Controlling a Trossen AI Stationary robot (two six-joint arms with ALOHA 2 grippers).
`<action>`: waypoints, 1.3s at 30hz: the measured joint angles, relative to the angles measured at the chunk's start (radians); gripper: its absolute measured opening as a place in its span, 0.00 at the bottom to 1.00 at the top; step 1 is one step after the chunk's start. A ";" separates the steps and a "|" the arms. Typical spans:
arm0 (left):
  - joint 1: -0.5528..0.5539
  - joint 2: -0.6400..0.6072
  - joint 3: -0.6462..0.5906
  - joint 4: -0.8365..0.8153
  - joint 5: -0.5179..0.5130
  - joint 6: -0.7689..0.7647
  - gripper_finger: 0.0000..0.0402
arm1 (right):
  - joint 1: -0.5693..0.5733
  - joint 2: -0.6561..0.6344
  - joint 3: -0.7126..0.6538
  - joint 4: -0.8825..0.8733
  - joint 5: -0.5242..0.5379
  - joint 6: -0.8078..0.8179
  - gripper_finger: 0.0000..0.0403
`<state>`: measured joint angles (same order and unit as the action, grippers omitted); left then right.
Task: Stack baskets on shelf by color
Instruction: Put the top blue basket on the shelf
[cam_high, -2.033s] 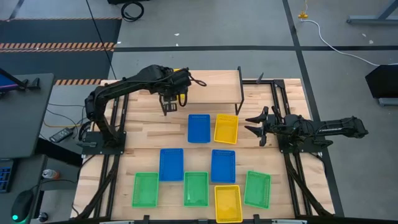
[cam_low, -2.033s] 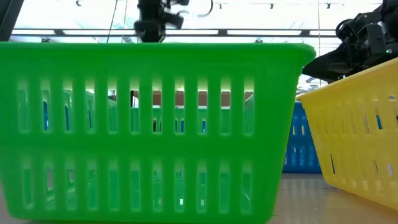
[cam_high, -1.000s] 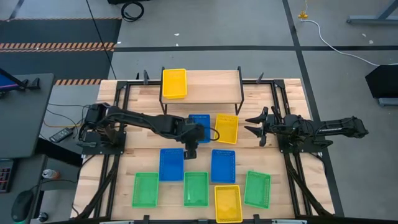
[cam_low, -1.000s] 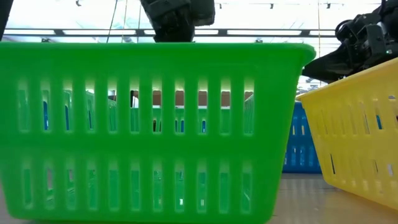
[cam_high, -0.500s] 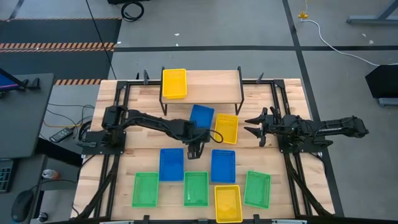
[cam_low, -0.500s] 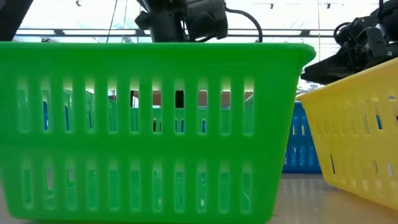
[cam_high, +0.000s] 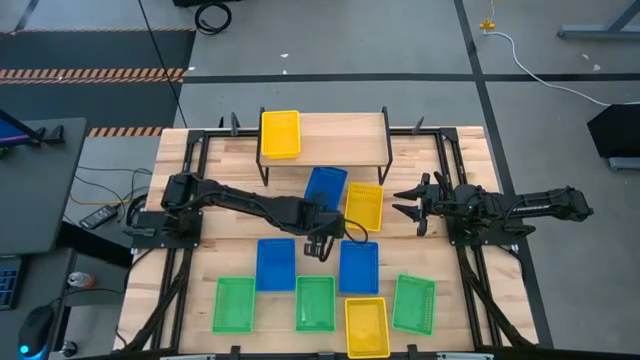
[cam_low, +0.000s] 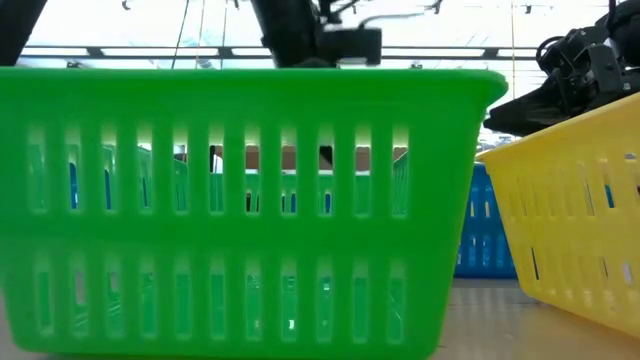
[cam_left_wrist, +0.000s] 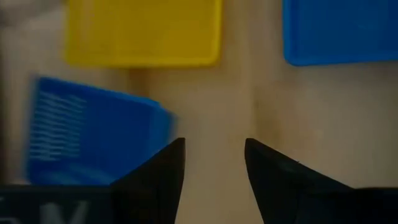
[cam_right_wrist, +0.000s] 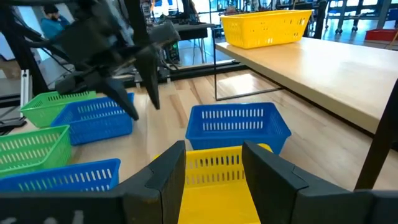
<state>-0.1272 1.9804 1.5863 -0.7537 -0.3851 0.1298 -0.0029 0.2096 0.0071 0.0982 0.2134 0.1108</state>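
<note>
Yellow plastic is showing on the shelf (cam_high: 340, 140): one yellow basket (cam_high: 281, 133) is sitting on the plank top at the end nearer the left arm. Everything else is lying on the slatted tabletop (cam_high: 200, 250) in front of the shelf.

Just in front of the shelf, a tilted blue basket (cam_high: 325, 187) is lying askew, with a second yellow basket (cam_high: 364, 205) beside it on the right arm's side. The left gripper (cam_high: 322, 244) is hovering just past these two, on the side away from the shelf, with its fingers spread apart and nothing between them. In the left wrist view the tilted blue basket (cam_left_wrist: 93, 134) and the yellow one (cam_left_wrist: 143, 31) are both lying ahead of the fingertips, untouched, over bare wood.

Flanking the left gripper are two more blue baskets (cam_high: 275, 264), the other (cam_high: 358, 266) on the right arm's side. Farthest from the shelf are lying three green baskets (cam_high: 234, 304) and a third yellow basket (cam_high: 366, 326).

The right gripper (cam_high: 405, 203) is waiting beside the second yellow basket, on the side away from the left arm, fingers parted and holding nothing.
</note>
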 joint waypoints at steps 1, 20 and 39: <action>0.006 0.000 0.000 0.001 -0.014 0.029 0.44 | 0.000 0.000 0.000 -0.001 0.000 0.002 0.41; 0.153 0.003 -0.225 0.153 0.158 0.073 0.33 | 0.001 0.000 0.000 -0.005 -0.029 0.000 0.41; -0.007 0.002 0.128 -0.196 0.153 -0.067 0.02 | 0.001 0.000 0.000 -0.005 -0.029 -0.005 0.41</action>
<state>-0.1340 1.9823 1.7143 -0.9492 -0.2318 0.0624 -0.0021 0.2096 0.0067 0.0937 0.1844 0.1062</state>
